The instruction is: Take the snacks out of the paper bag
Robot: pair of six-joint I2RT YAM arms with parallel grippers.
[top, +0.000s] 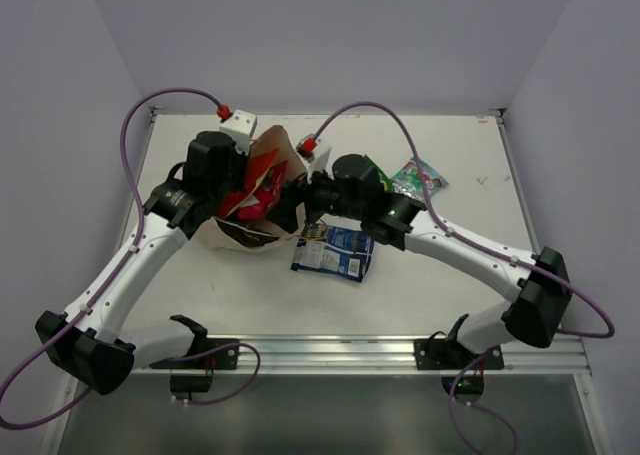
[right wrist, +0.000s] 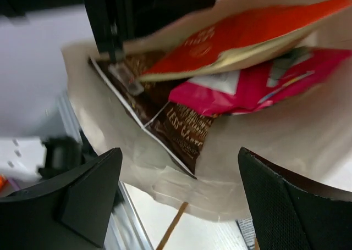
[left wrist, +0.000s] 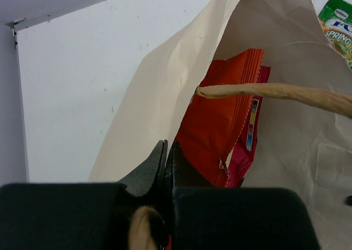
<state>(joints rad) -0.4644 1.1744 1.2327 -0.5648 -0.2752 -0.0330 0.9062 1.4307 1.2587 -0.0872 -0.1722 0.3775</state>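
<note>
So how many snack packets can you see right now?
6. On the table: a blue packet and two green packets. In the bag: an orange packet, a pink packet and a brown packet. Others may be hidden inside.

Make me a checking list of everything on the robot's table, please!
Surface: white table, no spills seen.
Job's things: tall cream paper bag held up, mouth upwards. Orange-red shiny packet, pink-and-white packet and dark brown packet are inside it. Blue-and-white packet and teal-green packet lie out on the table. Yellow-green packet lies beyond the bag.
Clutter: nothing seen.
Jaws: left jaws shut on the bag's wall; right jaws open at the bag's mouth, holding nothing.
Cables: purple cables loop over both arms, clear of the packets.
Surroundings: plain pale walls on three sides; metal rail along the near edge.
</note>
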